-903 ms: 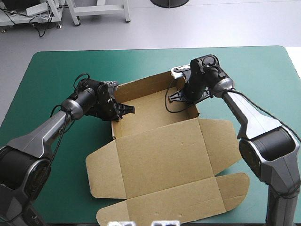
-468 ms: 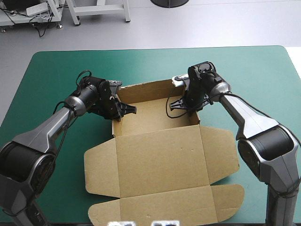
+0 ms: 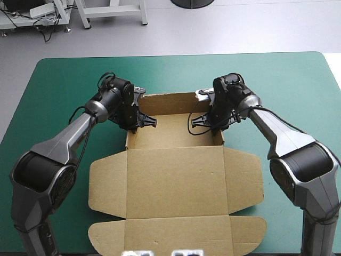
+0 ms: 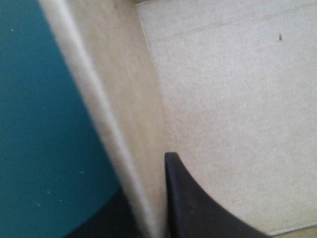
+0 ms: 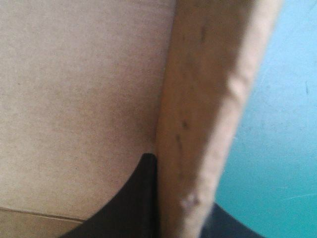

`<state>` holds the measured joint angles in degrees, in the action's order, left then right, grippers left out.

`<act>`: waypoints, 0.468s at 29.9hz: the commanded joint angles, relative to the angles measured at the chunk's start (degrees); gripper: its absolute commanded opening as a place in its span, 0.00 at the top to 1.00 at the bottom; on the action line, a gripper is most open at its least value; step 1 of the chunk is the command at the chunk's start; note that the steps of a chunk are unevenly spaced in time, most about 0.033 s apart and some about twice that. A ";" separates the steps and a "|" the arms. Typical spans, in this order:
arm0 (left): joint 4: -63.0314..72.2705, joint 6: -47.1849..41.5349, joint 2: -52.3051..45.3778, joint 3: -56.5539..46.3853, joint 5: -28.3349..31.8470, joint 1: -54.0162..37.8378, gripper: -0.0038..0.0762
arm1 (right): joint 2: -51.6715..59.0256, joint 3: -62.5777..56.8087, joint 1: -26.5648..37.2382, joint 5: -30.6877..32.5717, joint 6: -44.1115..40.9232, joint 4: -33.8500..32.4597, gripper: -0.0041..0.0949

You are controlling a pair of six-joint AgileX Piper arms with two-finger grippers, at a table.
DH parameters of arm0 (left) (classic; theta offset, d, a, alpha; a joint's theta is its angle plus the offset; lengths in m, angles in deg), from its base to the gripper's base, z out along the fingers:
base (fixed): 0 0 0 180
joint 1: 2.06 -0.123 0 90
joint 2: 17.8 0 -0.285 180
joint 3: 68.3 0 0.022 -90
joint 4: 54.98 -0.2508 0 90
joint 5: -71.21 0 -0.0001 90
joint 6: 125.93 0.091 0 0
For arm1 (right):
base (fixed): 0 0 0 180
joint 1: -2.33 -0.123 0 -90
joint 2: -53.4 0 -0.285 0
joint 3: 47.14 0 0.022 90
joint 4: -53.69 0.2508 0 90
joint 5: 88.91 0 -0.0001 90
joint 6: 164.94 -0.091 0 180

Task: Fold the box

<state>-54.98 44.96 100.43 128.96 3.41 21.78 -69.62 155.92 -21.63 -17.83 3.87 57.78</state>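
The brown box (image 3: 173, 133) sits between the arms. The left gripper (image 3: 140, 120) pinches its near side wall, one black finger inside and one outside. The right gripper (image 3: 206, 118) clamps the opposite wall likewise, probably to hold both upright. The lid (image 3: 176, 178) lies flat on the tabletop (image 3: 64, 74) in front of them.

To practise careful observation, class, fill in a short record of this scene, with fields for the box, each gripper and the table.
box: brown, an open tray at the far end with its walls raised; lid and flaps lie flat toward the near edge
left gripper: shut on the box, one finger on each side of the tray's left wall
right gripper: shut on the box, astride the tray's right wall
table: teal-green cover, with the box near its middle
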 commanded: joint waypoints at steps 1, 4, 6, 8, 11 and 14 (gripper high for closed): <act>3.94 1.21 -2.44 2.15 1.62 1.34 0.94 | 2.97 0.75 -0.96 0.34 1.03 6.41 0.98; 3.15 1.21 -2.44 2.15 1.43 1.34 0.94 | 2.97 0.75 -0.96 0.79 1.57 5.53 0.98; 1.44 1.21 -2.44 2.15 0.36 1.34 0.94 | 2.97 0.75 -0.96 0.79 1.57 5.79 0.98; 0.45 1.21 -2.44 2.15 -1.20 1.34 0.94 | 2.97 0.75 -0.96 0.79 1.57 5.90 0.97; -0.46 1.04 -2.44 2.15 -3.47 1.34 0.89 | 2.97 0.75 -0.96 0.79 1.57 5.90 0.92; -0.84 1.04 -2.44 2.15 -4.97 1.34 0.74 | 2.97 0.75 -0.96 0.79 3.10 6.70 0.73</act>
<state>-56.49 45.05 100.71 129.35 1.65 22.08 -69.56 155.75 -21.63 -17.99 4.29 58.49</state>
